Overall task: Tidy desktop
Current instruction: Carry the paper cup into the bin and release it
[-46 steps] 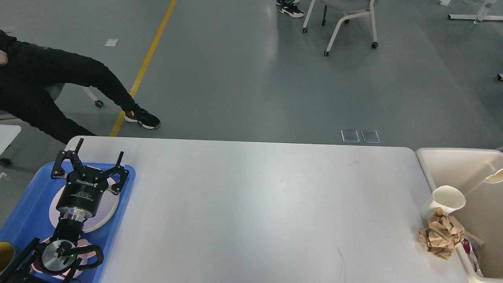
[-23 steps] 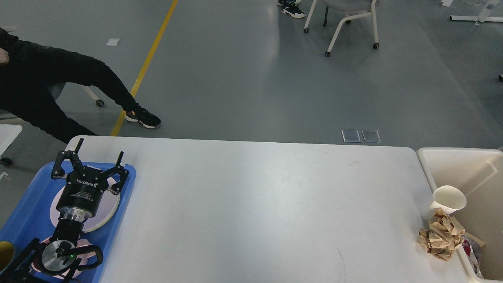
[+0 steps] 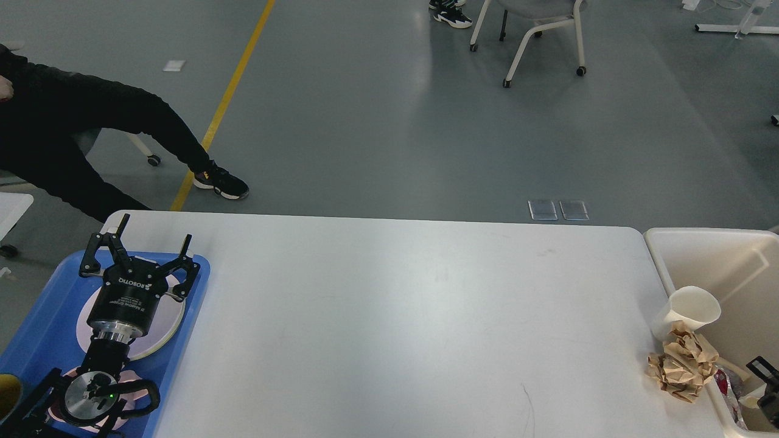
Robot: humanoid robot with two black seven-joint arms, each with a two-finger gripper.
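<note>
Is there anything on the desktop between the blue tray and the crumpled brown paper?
In the head view, nothing: the desktop is bare from the blue tray across to the crumpled brown paper; only faint scuffs show.

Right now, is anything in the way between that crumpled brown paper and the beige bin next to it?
Nothing visible blocks it. The crumpled brown paper lies at the desktop right edge, against the beige bin wall. A white paper cup sits just behind it, not between them. Only the bin's rim has to be cleared.
</note>
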